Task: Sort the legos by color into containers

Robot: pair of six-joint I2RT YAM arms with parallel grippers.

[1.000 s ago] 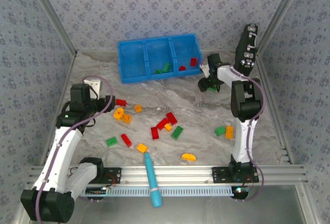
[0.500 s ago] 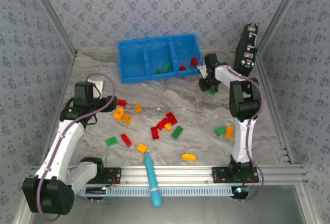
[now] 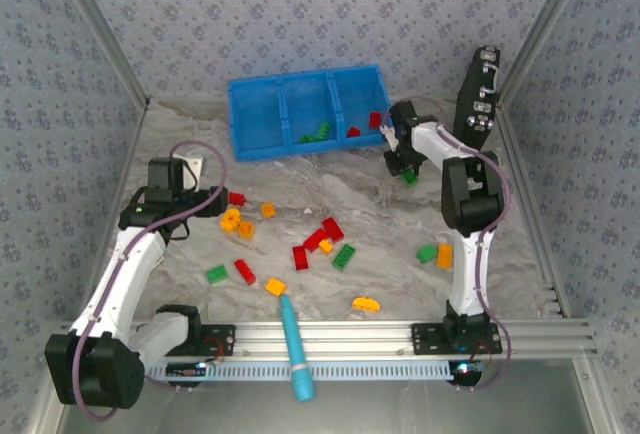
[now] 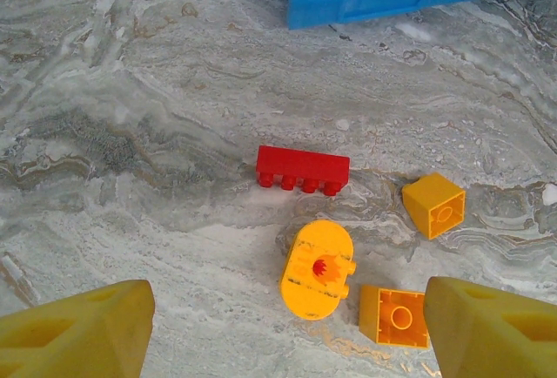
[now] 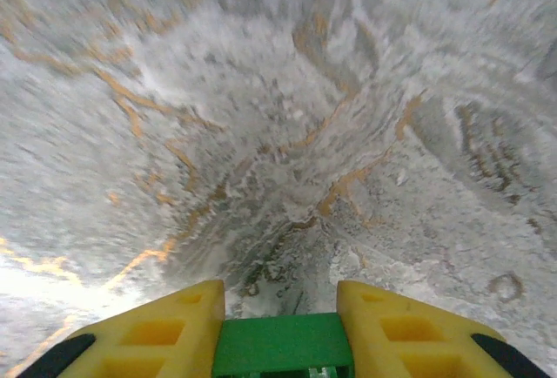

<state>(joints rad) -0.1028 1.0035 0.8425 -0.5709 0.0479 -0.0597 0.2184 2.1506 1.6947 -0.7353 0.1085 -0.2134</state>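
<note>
Since the frame a second earlier, the right gripper (image 3: 403, 166) has shifted slightly toward the blue tray (image 3: 290, 150) and its jaws have come together. The left arm has lowered slightly, keeping the left gripper (image 4: 285, 326) over a cluster of bricks.

Right gripper: clenched on a green brick (image 5: 278, 343), which sits between the two yellow fingers (image 5: 165, 330) and touches both. In the overhead view this brick is just beside the tray's right end and near the upright black case (image 3: 480, 89). Whether it rests on the marbled table (image 3: 380, 204) or is lifted clear cannot be told.

Left gripper: released, its fingers standing wide apart with nothing between them. Ahead of them lie a red four-stud brick (image 4: 303, 169), a rounded orange piece (image 4: 318, 269) and two orange cubes (image 4: 433, 204), close together.

Tray: at the far side of the table, three compartments in a row. Green bricks (image 3: 318, 134) lie in the middle one and red bricks (image 3: 375, 120) in the right one.

Loose legos: red, green and orange pieces are scattered over the middle of the table, and a green-and-orange pair (image 3: 436, 253) lies side by side near the right arm. A teal stick (image 3: 295, 349) lies across the near rail.
</note>
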